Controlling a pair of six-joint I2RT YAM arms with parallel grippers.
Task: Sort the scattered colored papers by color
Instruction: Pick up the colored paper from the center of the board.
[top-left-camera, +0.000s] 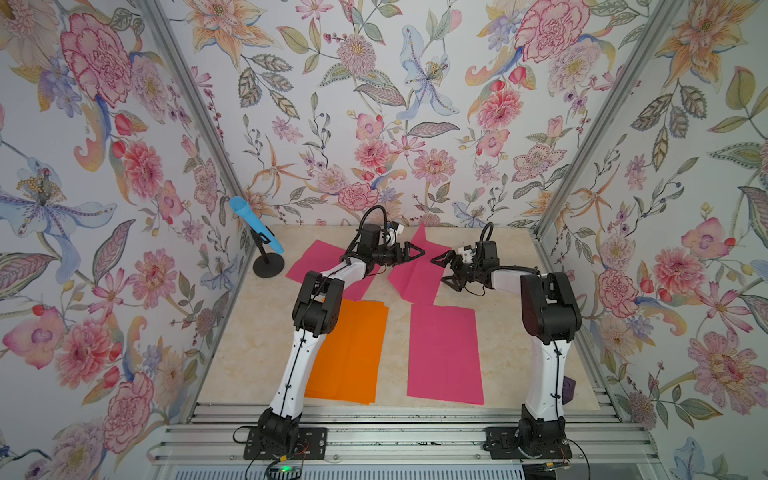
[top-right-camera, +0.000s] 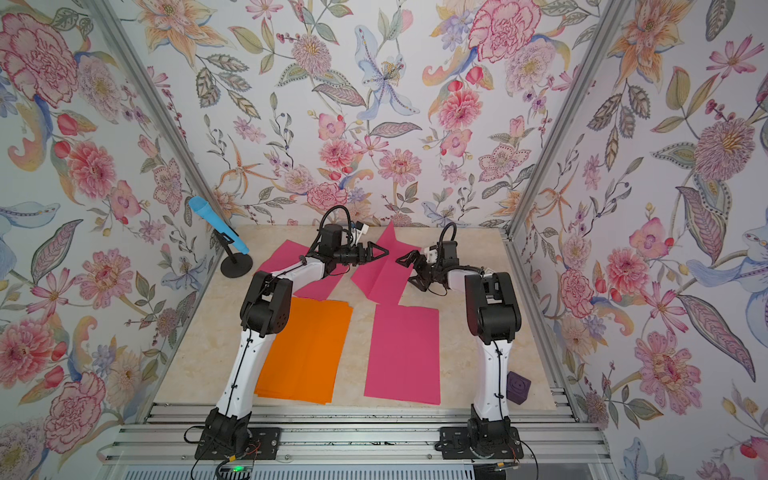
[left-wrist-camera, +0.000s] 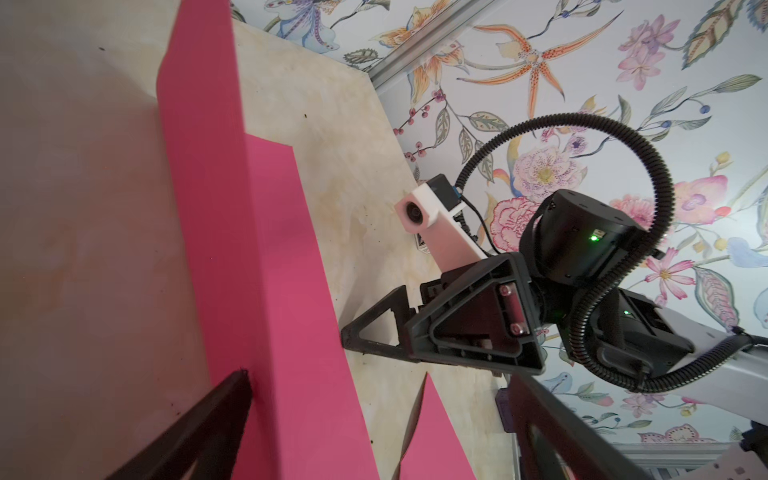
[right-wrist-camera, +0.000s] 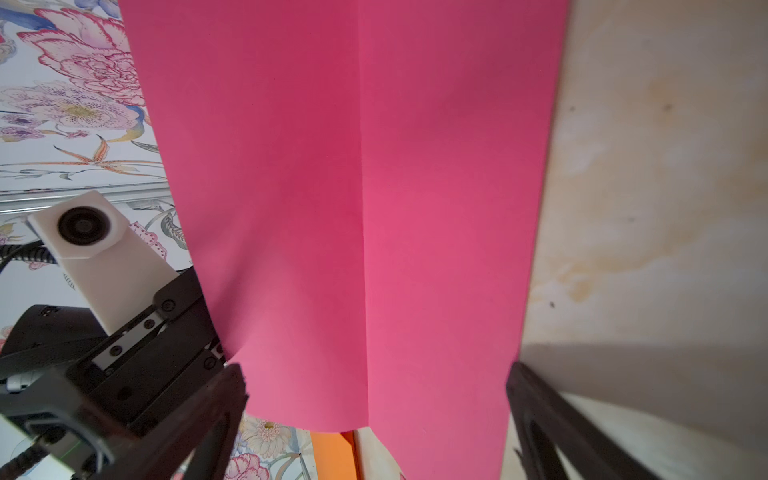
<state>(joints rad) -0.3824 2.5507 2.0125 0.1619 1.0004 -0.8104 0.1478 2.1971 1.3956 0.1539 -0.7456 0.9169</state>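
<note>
A stack of orange papers (top-left-camera: 349, 349) (top-right-camera: 307, 353) lies front left, partly under my left arm. One pink paper (top-left-camera: 444, 353) (top-right-camera: 403, 353) lies flat beside it. Another pink paper (top-left-camera: 316, 257) lies back left under my left forearm. A creased pink paper (top-left-camera: 415, 274) (top-right-camera: 380, 274) (right-wrist-camera: 361, 208) sits mid-back with one half folded up (left-wrist-camera: 199, 187). My left gripper (top-left-camera: 419, 251) (top-right-camera: 383, 251) (left-wrist-camera: 378, 378) is open at that raised half. Facing it across the sheet, my right gripper (top-left-camera: 439, 271) (top-right-camera: 406, 270) (right-wrist-camera: 376, 372) is open with the sheet's width between its fingers.
A blue microphone-like object (top-left-camera: 257, 226) on a black stand is at the back left corner. A purple cube (top-right-camera: 517, 388) sits front right by my right arm's base. Aluminium rails (top-left-camera: 374, 415) run along the front edge. Floral walls close in on three sides.
</note>
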